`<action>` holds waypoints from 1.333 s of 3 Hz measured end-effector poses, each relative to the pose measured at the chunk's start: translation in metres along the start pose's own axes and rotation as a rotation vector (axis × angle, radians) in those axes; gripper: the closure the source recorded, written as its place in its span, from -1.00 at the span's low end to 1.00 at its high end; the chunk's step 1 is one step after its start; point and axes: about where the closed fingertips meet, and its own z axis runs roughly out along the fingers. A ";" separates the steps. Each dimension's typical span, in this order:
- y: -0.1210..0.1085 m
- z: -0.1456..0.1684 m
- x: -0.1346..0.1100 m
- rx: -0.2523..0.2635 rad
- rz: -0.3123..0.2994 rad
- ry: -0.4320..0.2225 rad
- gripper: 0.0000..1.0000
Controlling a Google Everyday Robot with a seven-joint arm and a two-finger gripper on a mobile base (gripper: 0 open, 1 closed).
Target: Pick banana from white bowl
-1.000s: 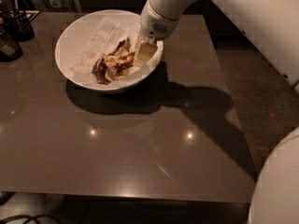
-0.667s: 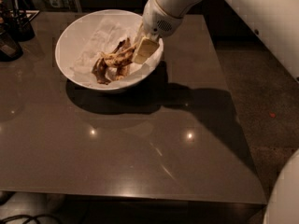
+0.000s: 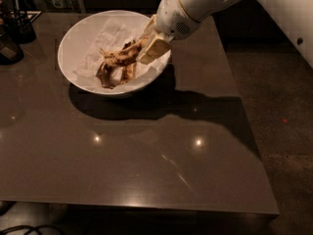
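You face a dark glossy table point(image 3: 146, 170) with dark floor point(image 3: 283, 106) to its right. Dark containers point(image 3: 14, 33) stand at the far left edge, well apart from the white bowl point(image 3: 65, 67). The gripper point(image 3: 149, 47) reaches over the bowl's right rim, clenched on the banana point(image 3: 117, 60), whose lower end hangs inside the bowl.

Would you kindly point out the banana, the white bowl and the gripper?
banana point(image 3: 116, 59): camera view, blotched middle.
white bowl point(image 3: 61, 58): camera view, left rim.
gripper point(image 3: 147, 50): camera view, tip over the bowl's right edge.
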 end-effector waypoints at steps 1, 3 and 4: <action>-0.001 -0.001 -0.006 -0.001 -0.016 0.009 1.00; 0.033 -0.009 -0.043 -0.016 -0.023 -0.043 1.00; 0.037 -0.011 -0.053 -0.028 -0.048 -0.059 1.00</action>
